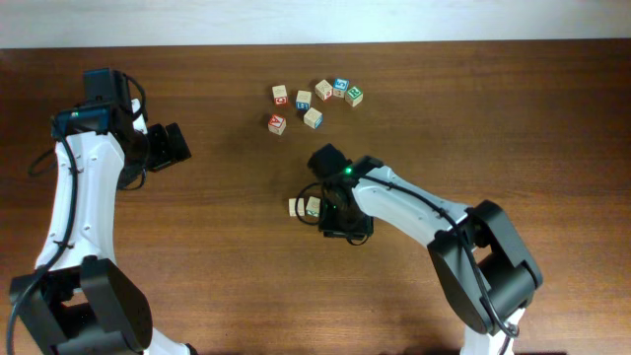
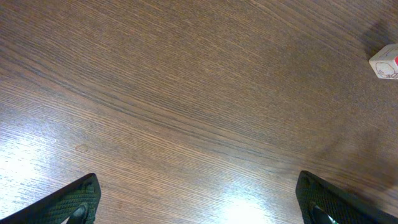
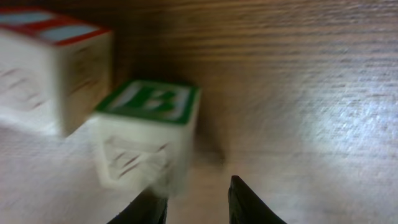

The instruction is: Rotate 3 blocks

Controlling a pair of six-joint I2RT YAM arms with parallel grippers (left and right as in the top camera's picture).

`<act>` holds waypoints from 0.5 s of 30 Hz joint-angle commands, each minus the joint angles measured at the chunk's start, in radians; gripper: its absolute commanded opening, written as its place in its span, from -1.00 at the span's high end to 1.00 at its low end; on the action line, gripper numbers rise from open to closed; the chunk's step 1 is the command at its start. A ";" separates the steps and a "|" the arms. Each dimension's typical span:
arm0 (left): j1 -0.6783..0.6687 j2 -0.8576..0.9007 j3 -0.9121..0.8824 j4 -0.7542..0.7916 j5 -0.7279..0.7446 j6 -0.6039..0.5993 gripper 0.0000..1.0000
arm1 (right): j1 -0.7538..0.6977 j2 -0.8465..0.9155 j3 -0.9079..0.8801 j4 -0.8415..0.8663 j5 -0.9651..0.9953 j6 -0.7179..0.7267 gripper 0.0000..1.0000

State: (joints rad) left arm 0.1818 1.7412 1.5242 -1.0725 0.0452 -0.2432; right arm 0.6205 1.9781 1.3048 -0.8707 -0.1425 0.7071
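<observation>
At table centre, just beside the right gripper (image 3: 194, 202): 2 blocks side by side. The green-printed block (image 3: 147, 127) is nearer the fingers, and the red-printed block (image 3: 53, 65) sits just beside it on the far side. The 3rd, yellow one is not made out in any view (possibly under the arm).

Right jaws stand partly apart with a narrow gap and bare wood between the tips. Nothing is held. The green block is just ahead of one tip; the blur hides whether they touch. Left gripper (image 2: 199, 208) is spread wide and empty over bare table (image 2: 155, 93), well apart from the pair.

Handling, as judged:
- Small wooden cubes: light, rigid, not fragile.
- Smooth faces may skid if nudged off-centre.
- Take by 2 opposite side faces at mid-height, jaws square, then twist.

Views:
- Only overhead shows the cluster of 7 cubes (image 1: 304, 99) farther up the table and where both arms sit.
- Only right wrist shows the letter B and the jaw gap.
- Left wrist catches 1 edge cube (image 2: 384, 62) with red print; which one, cannot tell.
</observation>
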 commanded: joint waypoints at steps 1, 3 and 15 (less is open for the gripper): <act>-0.003 0.002 0.012 -0.001 0.002 0.012 -0.98 | -0.025 0.014 -0.006 0.014 -0.020 0.005 0.35; -0.003 0.002 0.012 -0.001 0.004 0.012 -0.98 | -0.034 0.014 0.000 0.023 -0.022 -0.004 0.35; -0.003 0.002 0.012 -0.001 0.004 0.012 -0.98 | -0.050 0.014 0.008 0.116 -0.049 -0.072 0.36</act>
State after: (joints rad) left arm 0.1818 1.7412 1.5242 -1.0725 0.0456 -0.2432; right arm 0.5755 1.9854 1.3048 -0.7723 -0.1741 0.6647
